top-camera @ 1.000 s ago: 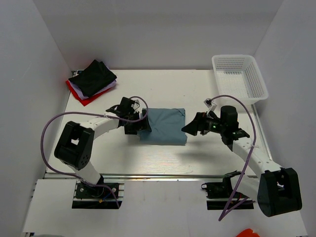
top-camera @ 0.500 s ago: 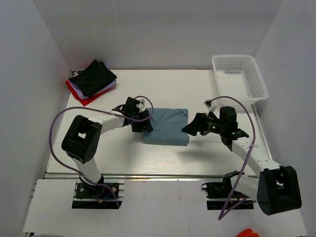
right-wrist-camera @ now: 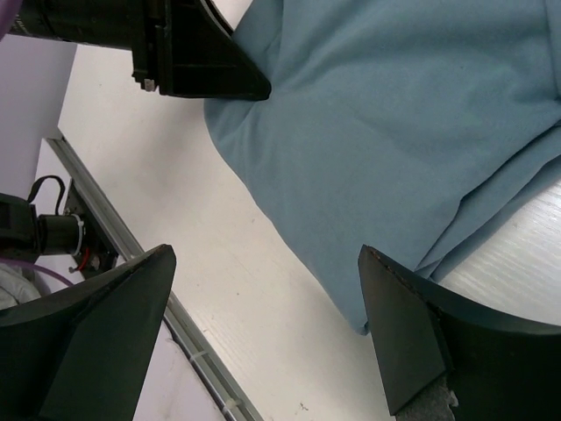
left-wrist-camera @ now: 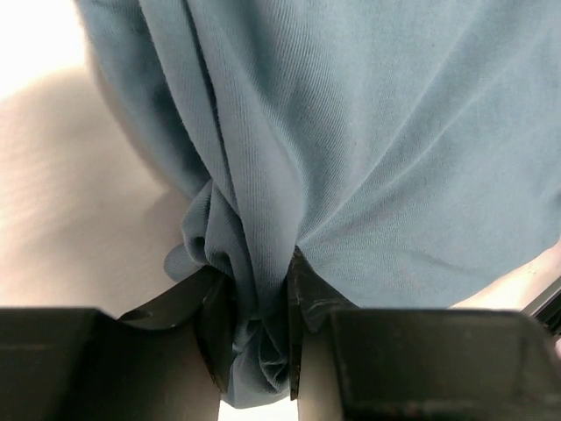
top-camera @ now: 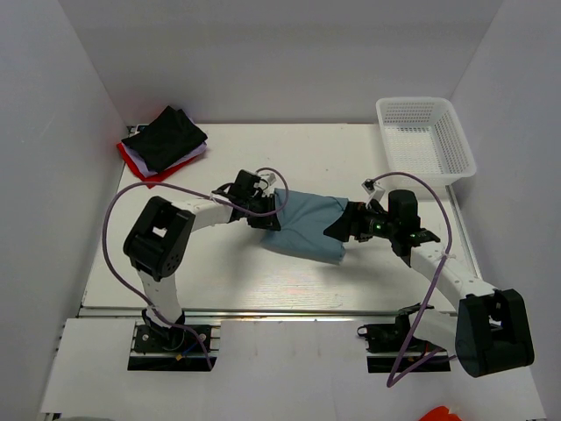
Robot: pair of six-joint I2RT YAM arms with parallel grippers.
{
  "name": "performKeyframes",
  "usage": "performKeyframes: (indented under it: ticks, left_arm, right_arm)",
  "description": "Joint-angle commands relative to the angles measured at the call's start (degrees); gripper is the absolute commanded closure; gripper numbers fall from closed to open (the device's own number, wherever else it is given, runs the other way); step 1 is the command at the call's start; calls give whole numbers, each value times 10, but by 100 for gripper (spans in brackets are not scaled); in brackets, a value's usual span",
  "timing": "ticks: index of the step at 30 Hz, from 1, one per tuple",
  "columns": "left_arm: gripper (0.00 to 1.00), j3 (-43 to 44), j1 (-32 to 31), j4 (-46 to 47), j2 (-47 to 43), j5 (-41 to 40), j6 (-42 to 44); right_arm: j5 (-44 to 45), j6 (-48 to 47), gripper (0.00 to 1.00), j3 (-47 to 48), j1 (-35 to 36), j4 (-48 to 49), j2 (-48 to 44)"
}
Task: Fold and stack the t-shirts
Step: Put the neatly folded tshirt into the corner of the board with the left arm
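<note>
The dusty blue-teal t-shirt (top-camera: 307,228) lies folded and a little skewed at the table's middle. My left gripper (top-camera: 266,214) is at its left edge, shut on a bunched fold of the cloth (left-wrist-camera: 259,316); the fabric fills the narrow gap between the jaws (left-wrist-camera: 257,351). At the shirt's right edge my right gripper (top-camera: 338,230) stands wide open. In the right wrist view its fingers (right-wrist-camera: 408,333) straddle bare table beside the shirt's corner (right-wrist-camera: 394,114), holding nothing. A black t-shirt (top-camera: 166,136) tops a red one (top-camera: 149,178) and a lavender one (top-camera: 198,154) at the back left.
A white mesh basket (top-camera: 425,140) stands at the back right corner. White walls close in the table on three sides. A metal rail (top-camera: 263,311) runs along the near edge. The left arm's purple cable (top-camera: 118,206) loops over the left side.
My left gripper has slid right and closed on the blue shirt's left edge, bunching it. The shirt has shifted right and skewed. The shirt's right edge has slid under the right gripper, still open.
</note>
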Motion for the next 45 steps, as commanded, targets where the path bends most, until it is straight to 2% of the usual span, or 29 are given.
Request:
performKeyframes:
  ticks: [1, 3, 4, 10, 15, 19, 30, 33, 40, 45]
  left_arm:
    - [100, 12, 2, 8, 12, 7, 48]
    - [100, 20, 13, 17, -18, -2, 48]
    - [100, 38, 13, 17, -28, -41, 55]
    - [100, 160, 19, -72, -43, -157, 97]
    - [100, 292, 65, -151, 0, -169, 108]
    - [100, 391, 120, -196, 48, -147, 120]
    - [100, 600, 232, -216, 136, -134, 171]
    - [100, 607, 264, -176, 144, -108, 178]
    - [100, 712, 328, -171, 198, -41, 192]
    - [100, 740, 371, -162, 186, -25, 199]
  right_arm:
    - [25, -13, 10, 4, -2, -7, -18]
    - [30, -12, 10, -2, -3, -1, -26]
    - [36, -11, 10, -3, -3, 2, -38]
    - [59, -19, 10, 2, -3, -5, -56]
    - [73, -19, 10, 21, -3, -11, -56]
    - [76, -15, 10, 45, -4, -13, -43]
    - [81, -14, 10, 89, -5, -10, -8]
    - [78, -14, 10, 100, -7, -12, 7]
    - [66, -19, 10, 123, -5, -15, 37]
    - [37, -13, 10, 133, -6, -5, 69]
